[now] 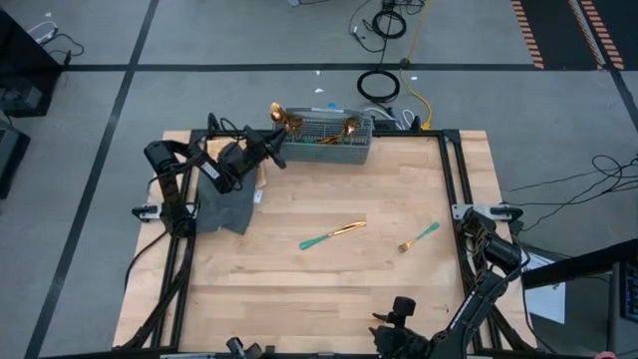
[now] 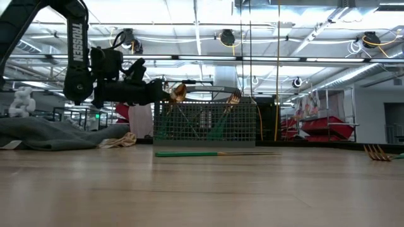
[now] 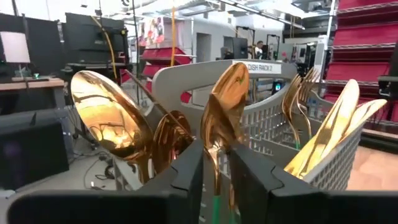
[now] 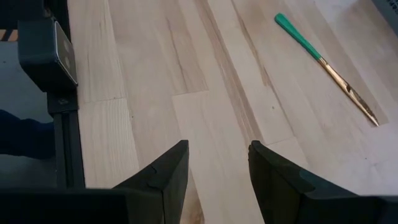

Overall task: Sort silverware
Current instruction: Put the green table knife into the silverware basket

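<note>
Seat the spoon in the basket
Your left gripper [image 3: 214,180] is opening around a spoon [image 3: 225,106] at the mesh basket [image 1: 329,142]'s end; finish releasing it. Right gripper [image 4: 214,165], well away, fingers apart, waits; knife [image 1: 334,234] and fork [image 1: 419,237] lie before the basket

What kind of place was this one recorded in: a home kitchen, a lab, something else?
Probably a large industrial or lab hall, not a kitchen: exposed ceiling trusses with hanging lights, red racking behind the table, and loose cables on a taped grey floor.
</note>
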